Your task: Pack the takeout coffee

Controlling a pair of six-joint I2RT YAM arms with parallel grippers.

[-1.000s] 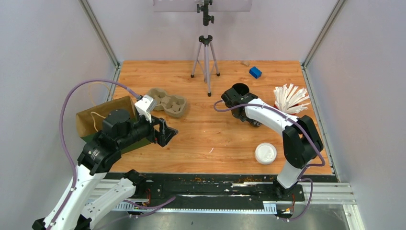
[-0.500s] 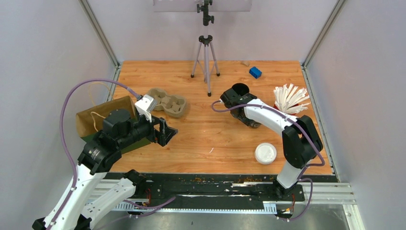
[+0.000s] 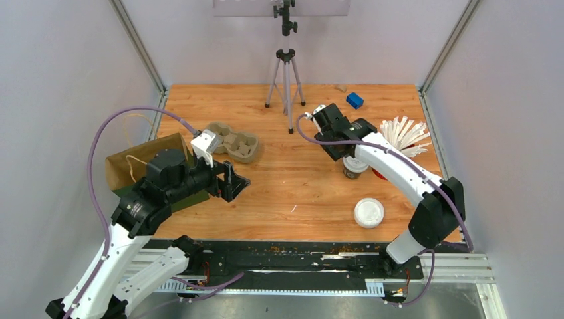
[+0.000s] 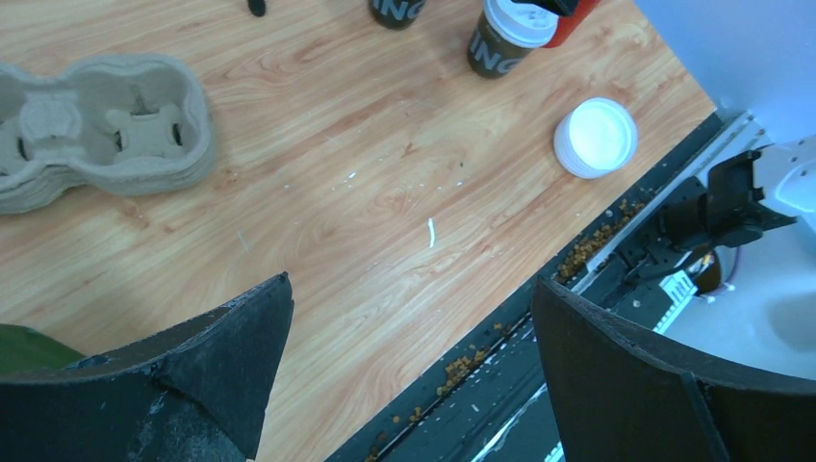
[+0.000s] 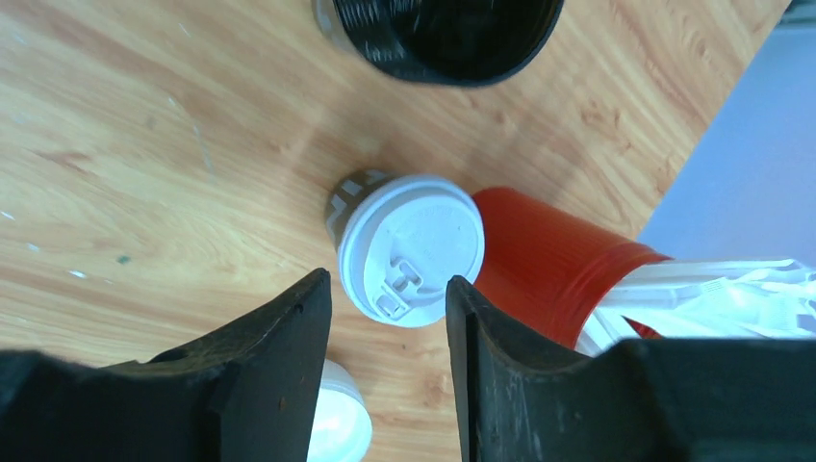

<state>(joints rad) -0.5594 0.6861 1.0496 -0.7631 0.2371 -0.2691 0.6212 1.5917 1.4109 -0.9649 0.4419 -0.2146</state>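
Seen from above, the right arm covers part of the lidded cup and nearly all of the red cup just right of it. In the right wrist view, the black cup stack beyond the lidded cup is cut off by the top edge. Nearer than the lidded cup, a white round object lies half behind a finger of the right gripper. It is a lid, not a second cup.

Lidded cup, up-left of the loose lid: pale lettering on the dark side wall, with "ING" legible and the rest hidden.
Dark cup, farther left of the lid: "ING", cropped by the frame edge.
No other legible text.
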